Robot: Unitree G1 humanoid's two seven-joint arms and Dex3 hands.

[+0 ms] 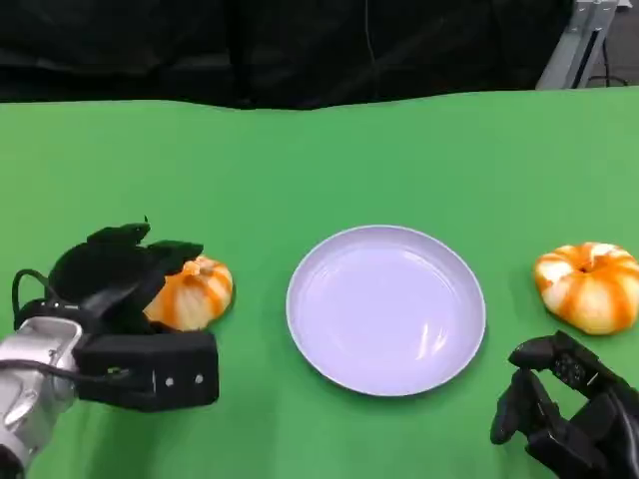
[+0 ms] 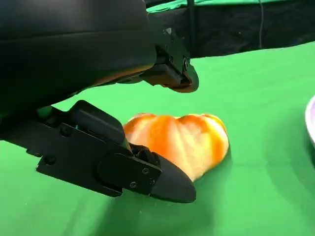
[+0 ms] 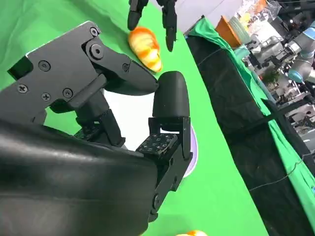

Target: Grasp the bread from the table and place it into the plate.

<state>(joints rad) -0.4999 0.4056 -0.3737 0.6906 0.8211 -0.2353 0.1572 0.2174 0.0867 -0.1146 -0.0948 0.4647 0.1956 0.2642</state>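
1. A bright green cloth (image 1: 319,160) covers the table from the lower edge of the head view up to about a fifth of the way down.
2. Behind it, a black curtain (image 1: 250,50) fills the top of that view.
3. A grey metal stand (image 1: 579,40) leans in the upper right corner.
4. In the right wrist view, cluttered shelves (image 3: 275,39) show blurred at the upper right.

Glossy smooth plate (image 1: 385,309), matt green cloth table (image 1: 300,160), shiny-glazed bread (image 1: 190,293), matt black plastic left hand (image 1: 120,274).
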